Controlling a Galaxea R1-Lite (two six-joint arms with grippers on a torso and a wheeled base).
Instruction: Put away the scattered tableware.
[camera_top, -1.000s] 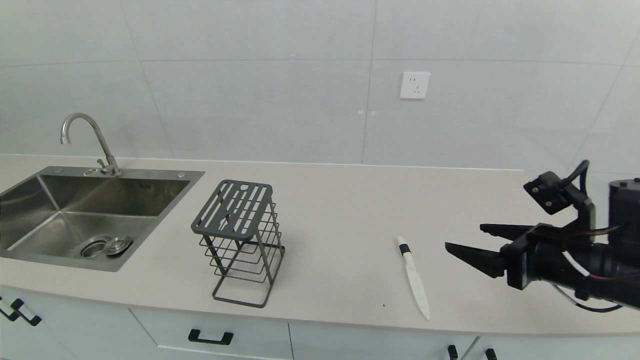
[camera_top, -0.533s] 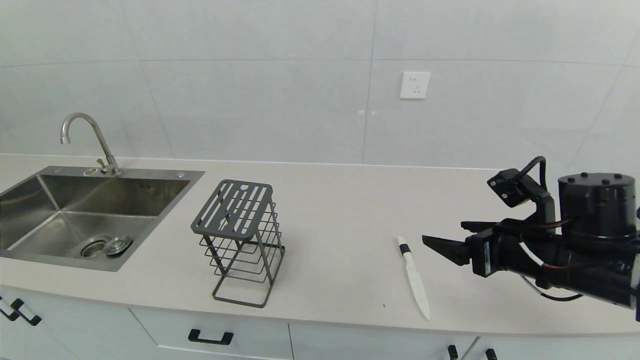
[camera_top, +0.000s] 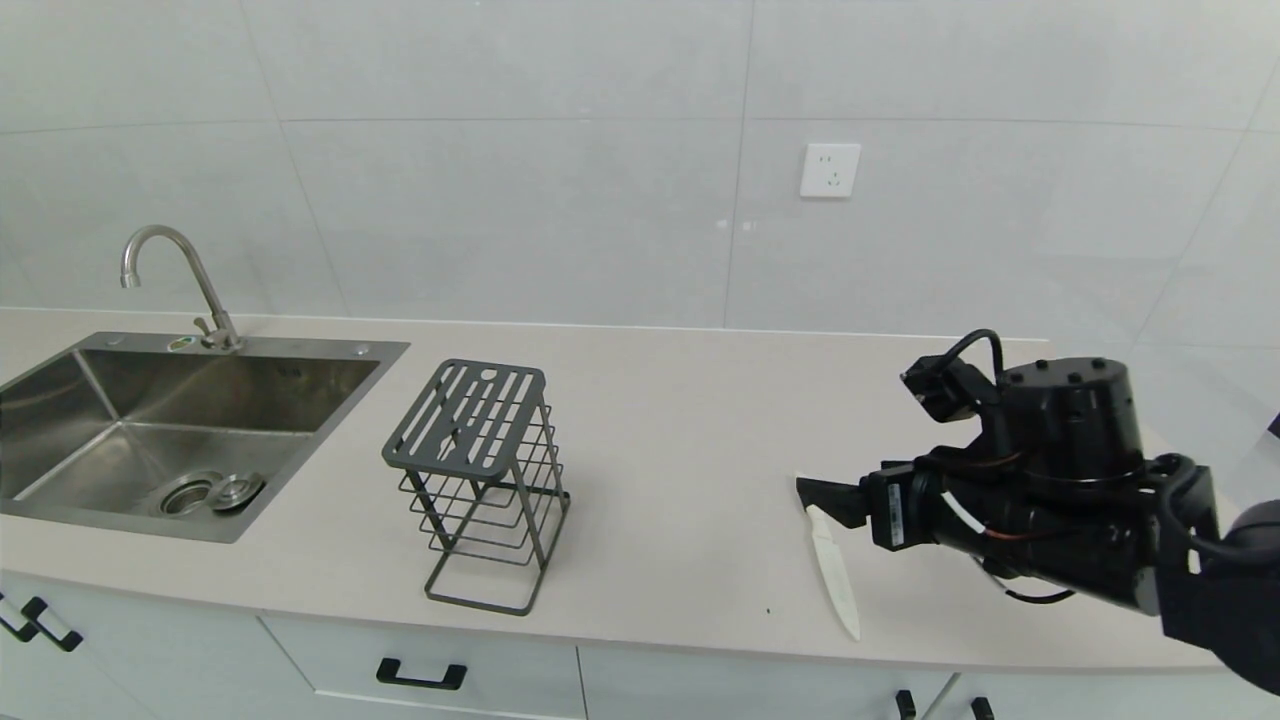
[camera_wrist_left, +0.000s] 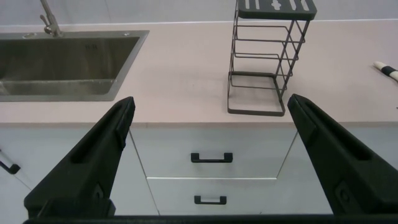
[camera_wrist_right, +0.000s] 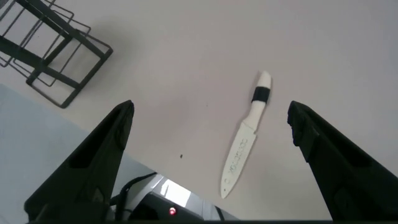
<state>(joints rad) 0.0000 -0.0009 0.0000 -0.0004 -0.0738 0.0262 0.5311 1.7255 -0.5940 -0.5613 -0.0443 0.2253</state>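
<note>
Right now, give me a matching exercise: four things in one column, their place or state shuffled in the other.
1 knife
2 rack
3 sink
4 right gripper

a set into the counter's left end
b open, near the knife
c lying flat by the counter's front edge
d standing upright mid-counter

Pairs: 1-c, 2-d, 3-a, 4-b

Head view: the right hand (camera_top: 820, 497) covers the handle end of the white knife (camera_top: 833, 570); contact between them cannot be determined. The sink (camera_top: 250, 346) is cut off by the left edge. Left wrist view: only the knife's handle tip shows at the edge; the faucet (camera_wrist_left: 48, 18) and knife rack (camera_wrist_left: 264, 62) are cut by the top edge.
</note>
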